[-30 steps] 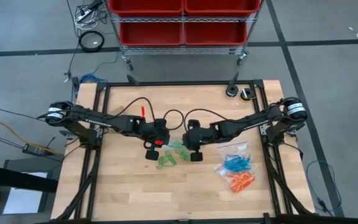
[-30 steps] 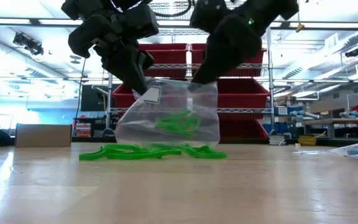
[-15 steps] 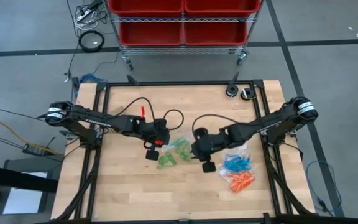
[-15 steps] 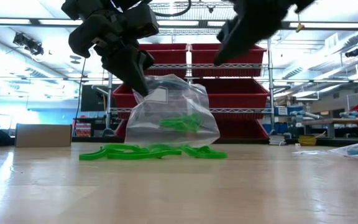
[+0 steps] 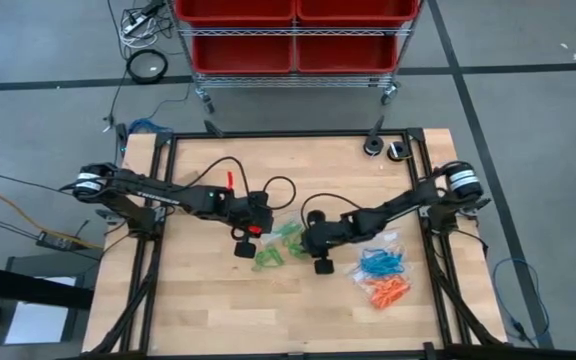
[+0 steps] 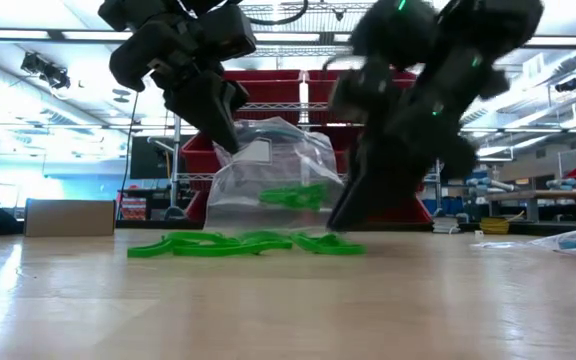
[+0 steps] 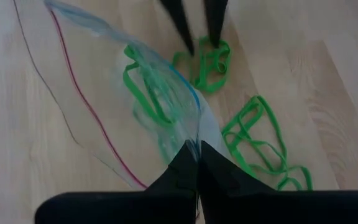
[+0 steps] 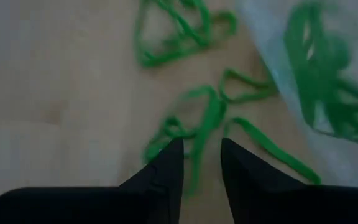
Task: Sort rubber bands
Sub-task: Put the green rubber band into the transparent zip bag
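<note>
Left gripper (image 7: 194,163) is clenched on the edge of a clear bag (image 7: 114,93), holding it lifted off the wooden table (image 5: 198,300); in the low view the bag (image 6: 273,185) hangs from that gripper (image 6: 226,140) with its bottom near the tabletop. A few green rubber bands (image 6: 293,195) sit inside the bag, seen through the plastic. More green rubber bands lie loose on the table just beside and under the bag (image 6: 238,243), also visible from above at table centre (image 5: 268,255).

Right gripper (image 8: 197,165) is down at the table next to the bag, fingers (image 8: 166,168) parted with a gap between them, straddling a loose green band (image 8: 197,124); nothing clearly gripped. From the left wrist view its two dark fingertips (image 7: 182,25) point down at a green loop beside the bag. In the low view the right arm (image 6: 408,110) is blurred, tip near the table at the right end of the loose green pile.

On the table's right side, near the right arm's base, two more clear bags lie flat: one with blue rubber bands (image 5: 380,263), one with orange rubber bands (image 5: 388,292), touching each other, well apart from the green ones

Red bins (image 5: 293,30) on a rack beyond the table
</note>
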